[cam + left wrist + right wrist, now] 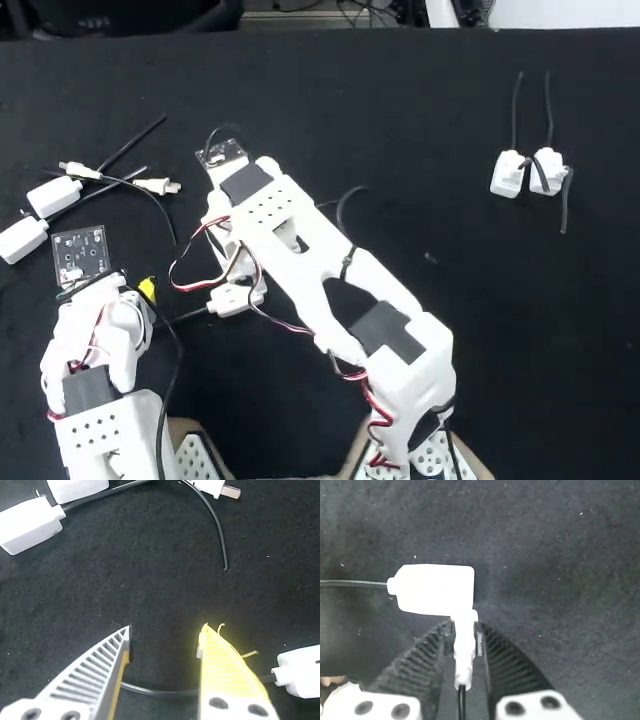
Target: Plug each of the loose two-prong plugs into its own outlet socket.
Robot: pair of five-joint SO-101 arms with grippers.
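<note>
The right gripper (465, 628) is clamped on a white plug (465, 652) whose front end touches a white socket (434, 589) on the black surface (560, 555). The left gripper (164, 629) hangs open above a black cable (155, 692), holding nothing.

table (400, 120): black | left: sockets (52, 197), loose plugs (160, 185) | right: white pair (530, 172)

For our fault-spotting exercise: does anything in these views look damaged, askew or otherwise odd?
The left gripper has one yellow jaw with loose yellow strands sticking out near its tip and along its side, as if frayed. Nothing else stands out.
</note>
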